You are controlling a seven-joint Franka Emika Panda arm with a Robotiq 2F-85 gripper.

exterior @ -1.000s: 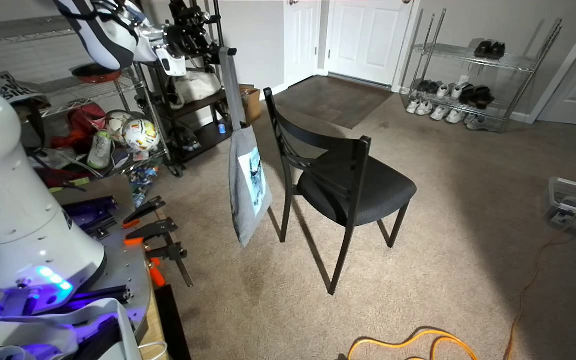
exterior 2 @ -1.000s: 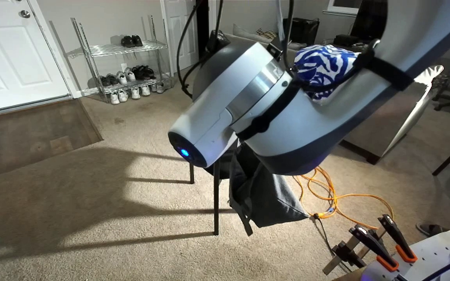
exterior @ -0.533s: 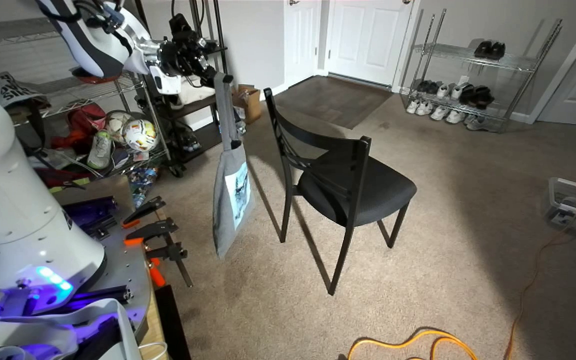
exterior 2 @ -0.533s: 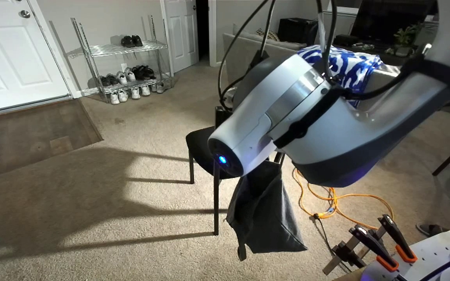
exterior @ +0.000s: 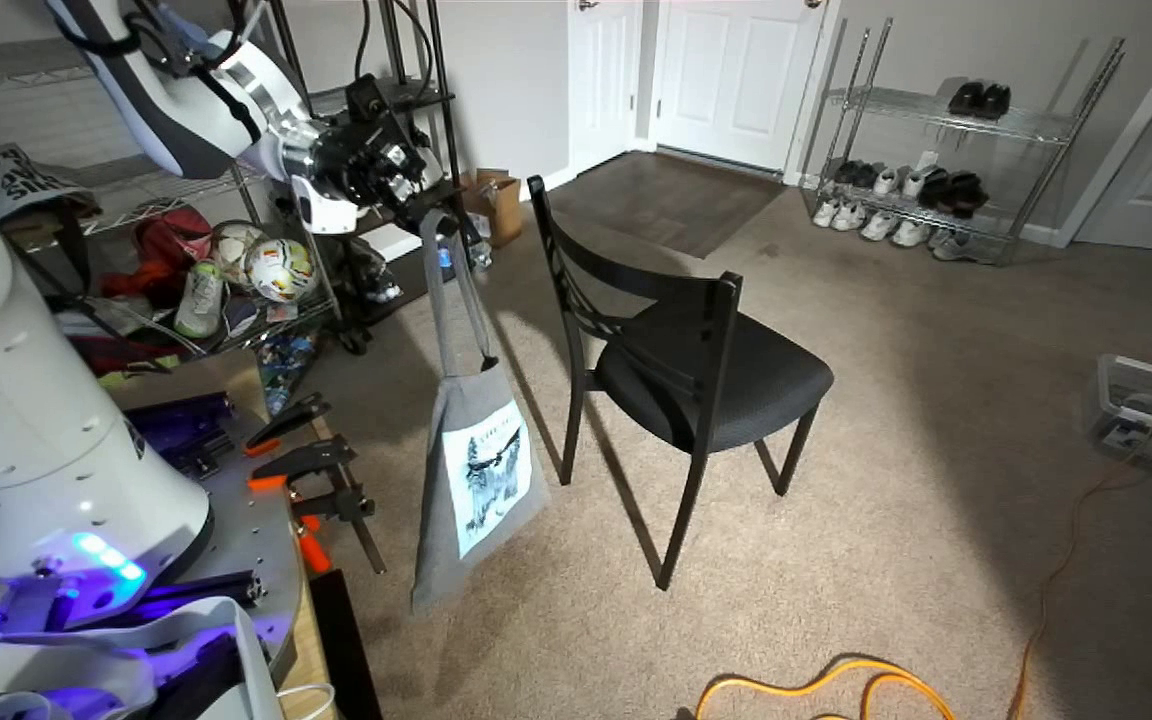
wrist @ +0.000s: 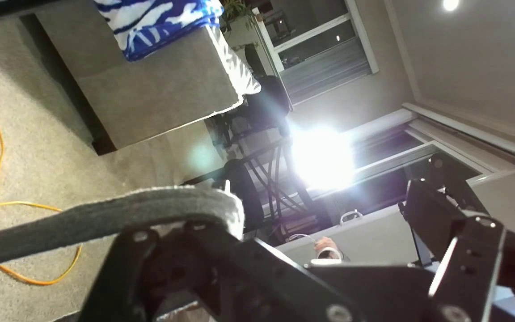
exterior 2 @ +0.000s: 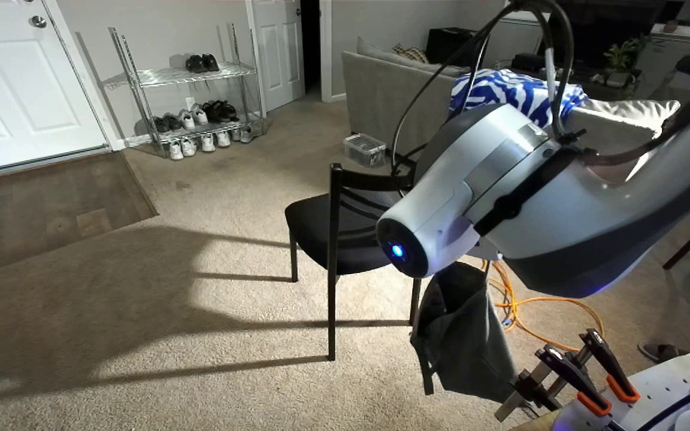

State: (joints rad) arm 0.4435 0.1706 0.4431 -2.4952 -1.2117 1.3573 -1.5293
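**Grey bag [exterior: 471,490] riding lower, hung off one finger [wrist: 121,273]**

In an exterior view, left edge first: bench [exterior: 251,530] and clamps [exterior: 304,458], no change. Right of them, the end effector [exterior: 426,205] has come down over the last second and the bag sank with it, print [exterior: 486,475] swinging our way. My read: the strap [wrist: 105,219] is carrying the weight. In the wrist view the fingers look spread wide, not pinching; the strap drapes over the lower-left one. Bag hangs left of centre, near the black chair [exterior: 716,385], which hasn't budged.

Arm [exterior 2: 548,221] slopes downward; pincer [wrist: 322,219] spread.
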